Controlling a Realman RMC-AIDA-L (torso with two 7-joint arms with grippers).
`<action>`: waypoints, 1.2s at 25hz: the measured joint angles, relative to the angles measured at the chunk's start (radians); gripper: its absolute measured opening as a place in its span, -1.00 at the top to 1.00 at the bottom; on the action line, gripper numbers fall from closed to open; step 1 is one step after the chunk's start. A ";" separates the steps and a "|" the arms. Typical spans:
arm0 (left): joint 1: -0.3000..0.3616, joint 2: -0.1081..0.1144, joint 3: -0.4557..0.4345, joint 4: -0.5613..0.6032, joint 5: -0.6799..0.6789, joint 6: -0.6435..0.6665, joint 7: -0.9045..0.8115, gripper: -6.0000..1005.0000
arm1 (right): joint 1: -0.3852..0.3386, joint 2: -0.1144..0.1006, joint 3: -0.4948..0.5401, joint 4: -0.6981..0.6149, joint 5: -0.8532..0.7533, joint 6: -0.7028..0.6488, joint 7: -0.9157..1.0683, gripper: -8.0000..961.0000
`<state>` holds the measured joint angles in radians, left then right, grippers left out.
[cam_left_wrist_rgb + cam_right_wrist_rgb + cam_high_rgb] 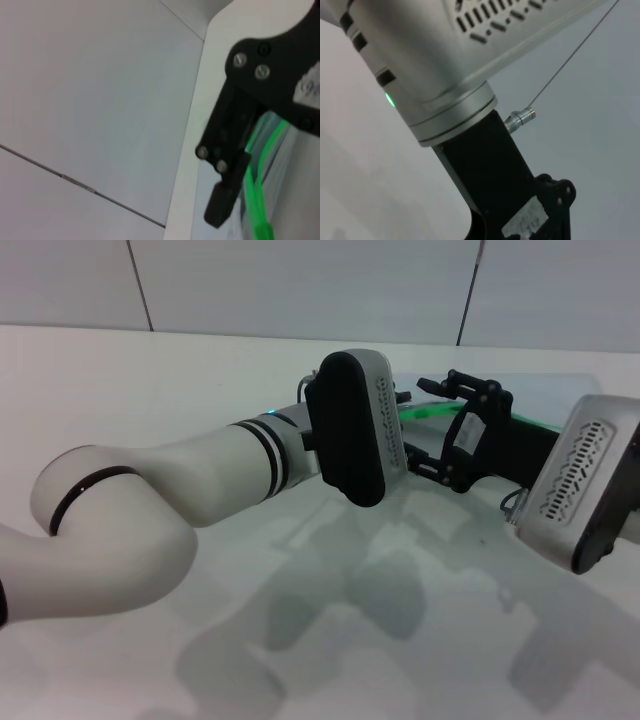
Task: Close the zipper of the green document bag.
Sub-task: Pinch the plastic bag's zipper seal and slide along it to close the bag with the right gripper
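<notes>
Head view: left arm hides the left end of the green document bag and zipper; right gripper spread; left gripper's state unclear

Green document bag, zipper edge lifted

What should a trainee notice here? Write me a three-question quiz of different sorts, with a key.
1. True or false: the right tool lies shut on the table, far from the green document bag.
2. What colour is the zipper? A red, B green, C black.
3. Which arm reaches across the middle of the head view?

Key
1. False: its jaws stand apart, one above and one below the zipper at the bag's edge.
2. B.
3. The left arm; its wrist hides the left tool in that view.
</notes>
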<state>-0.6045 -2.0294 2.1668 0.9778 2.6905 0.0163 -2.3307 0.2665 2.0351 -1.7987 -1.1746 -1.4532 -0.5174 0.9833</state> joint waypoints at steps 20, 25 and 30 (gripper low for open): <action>0.005 0.000 -0.014 0.026 0.000 0.010 0.002 0.82 | 0.015 0.001 -0.144 -0.005 0.000 0.244 -0.001 -0.04; 0.005 0.000 -0.013 0.026 0.000 0.008 0.002 0.82 | 0.015 0.001 -0.140 -0.005 0.003 0.246 0.001 0.01; 0.005 -0.001 -0.013 0.025 0.000 0.008 0.003 0.82 | 0.015 0.000 -0.137 -0.002 0.015 0.246 -0.003 0.15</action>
<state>-0.5999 -2.0302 2.1541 1.0027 2.6904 0.0239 -2.3277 0.2811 2.0356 -1.9358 -1.1767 -1.4382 -0.2715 0.9808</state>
